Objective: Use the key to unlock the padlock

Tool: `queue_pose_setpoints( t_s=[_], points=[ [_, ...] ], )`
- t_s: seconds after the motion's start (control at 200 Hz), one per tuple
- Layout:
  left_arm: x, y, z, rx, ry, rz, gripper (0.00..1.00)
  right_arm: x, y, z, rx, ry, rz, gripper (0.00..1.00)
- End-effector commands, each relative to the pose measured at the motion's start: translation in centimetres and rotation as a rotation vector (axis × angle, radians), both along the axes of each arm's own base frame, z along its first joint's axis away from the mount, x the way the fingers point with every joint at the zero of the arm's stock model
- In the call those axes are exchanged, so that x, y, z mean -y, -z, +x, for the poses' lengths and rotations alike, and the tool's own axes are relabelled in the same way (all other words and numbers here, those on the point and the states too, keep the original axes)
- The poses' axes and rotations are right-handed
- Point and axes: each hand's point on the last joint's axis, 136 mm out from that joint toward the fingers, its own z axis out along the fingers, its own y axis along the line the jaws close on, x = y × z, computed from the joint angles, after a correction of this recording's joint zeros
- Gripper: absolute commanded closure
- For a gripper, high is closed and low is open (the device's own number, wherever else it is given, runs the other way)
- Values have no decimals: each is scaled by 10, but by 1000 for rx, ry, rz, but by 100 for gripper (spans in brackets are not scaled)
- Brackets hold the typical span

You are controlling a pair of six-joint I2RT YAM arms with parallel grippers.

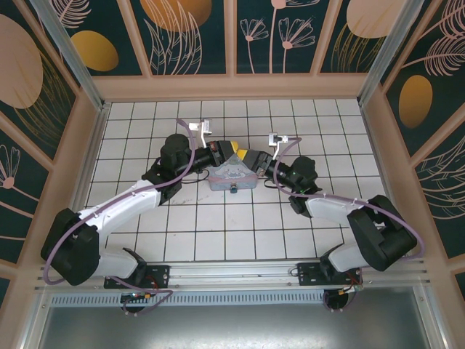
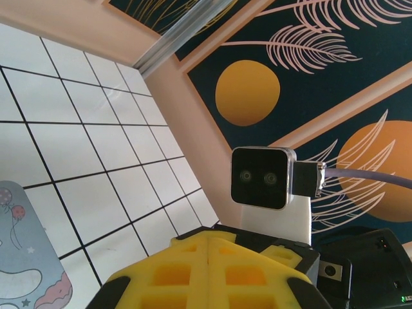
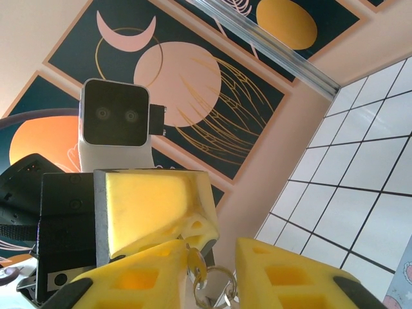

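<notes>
My left gripper [image 1: 231, 151] and right gripper [image 1: 251, 158] meet tip to tip above the lavender-blue tin. In the left wrist view the left gripper [image 2: 209, 241] has its yellow fingers pressed together. The right wrist view shows the key [image 3: 198, 262] sticking out of the left gripper's fingers [image 3: 154, 203], with its silvery ring [image 3: 215, 288] hanging from the head. My right gripper [image 3: 212, 252] stands open, one finger on each side of the key and ring. The tiny dark teal padlock [image 1: 234, 190] sits at the tin's near edge, below both grippers.
The pastel cartoon tin box [image 1: 227, 177] lies on the white tiled floor [image 1: 218, 225] under the grippers; a corner of the tin [image 2: 19, 257] is visible in the left wrist view. Peach walls with dark floral panels [image 1: 232, 36] enclose the floor on three sides.
</notes>
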Motion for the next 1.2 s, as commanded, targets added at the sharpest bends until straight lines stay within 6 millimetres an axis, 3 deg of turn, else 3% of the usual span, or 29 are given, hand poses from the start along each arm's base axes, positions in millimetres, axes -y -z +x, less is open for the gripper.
queue_pose_setpoints(
  t_s=[0.0,0.24,0.44,0.766,0.836,0.921,0.996,1.111,1.136,1.196],
  points=[
    [5,-1,-5,10,30,-23,100,-4,-18,-2,55,-21,38,77],
    [5,2,-3,2,27,-21,100,-4,-18,-2,50,-25,46,86],
    [6,3,-2,-2,27,-25,100,-5,-19,-6,53,-44,58,100],
    [4,6,3,-22,-6,-24,100,-4,-15,-7,26,-28,67,100],
    [-1,2,6,-16,-41,-16,86,-1,-8,-5,-1,-2,45,100],
    [-11,-3,7,-5,-92,-2,53,2,-1,-5,-27,19,20,100],
    [-19,-8,6,7,-128,7,31,7,5,-5,-48,39,-3,100],
    [-33,-6,-1,-1,-171,24,11,16,15,-6,-85,70,-38,100],
    [-36,-4,-2,-6,-179,32,3,17,17,-5,-94,77,-46,100],
    [-43,4,-6,-20,-200,56,2,23,24,-3,-123,96,-72,100]
  ],
)
